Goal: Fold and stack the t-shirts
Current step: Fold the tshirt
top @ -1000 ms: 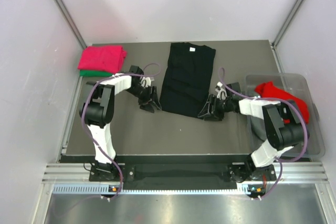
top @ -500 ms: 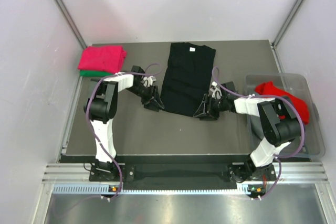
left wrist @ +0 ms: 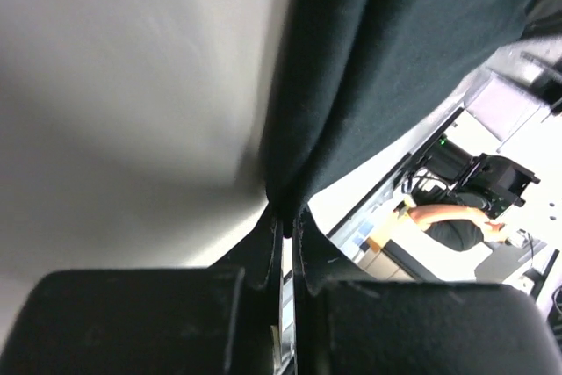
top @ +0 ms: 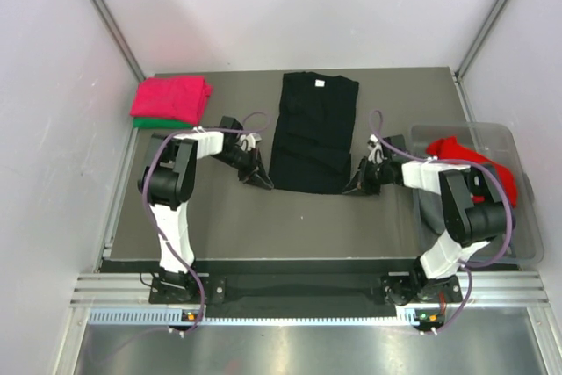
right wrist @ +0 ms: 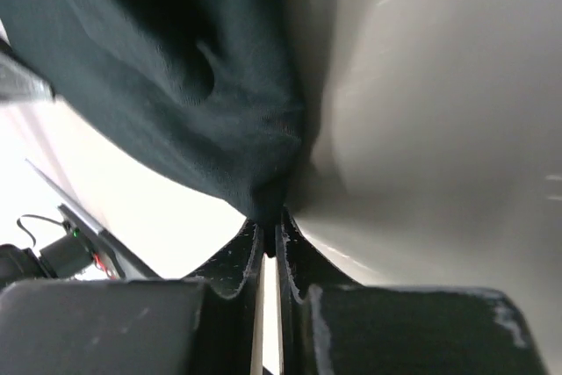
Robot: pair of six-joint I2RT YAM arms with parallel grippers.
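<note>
Within the last second both end effectors have been closed. A second ago they stood open at the near corners of the black tee [top: 313, 133]. Now the left end effector [top: 260, 180] is seen clamped on the near left corner of the hem, and the right end effector [top: 354, 186] on the near right corner. In each wrist view dark cloth is pinched where the fingers meet, with no gap left between them.

The black tee itself lies flat in the middle of the desk [top: 263, 226], collar and white tag [top: 321, 82] at the far end. Its outline is hardly altered from the earlier pictures.

From this it is judged that the approach is finished and the grasp is made. The next fold, probably the hem carried toward the collar, can be started. Nothing has been lifted yet.

Five tees are counted:
- One black tee, held at two corners.
- One pink-red tee [top: 171, 97], folded at the far left.
- One green tee [top: 158, 122], stacked under the pink-red tee with only its near edge showing.
- One red tee [top: 461, 157], unfolded in the bin [top: 518, 217] at the right.
- One grey tee [top: 430, 212], also unfolded in the bin.

Two tees are thus stacked, one is in hand and two are waiting. One bin and two arms are counted.
</note>
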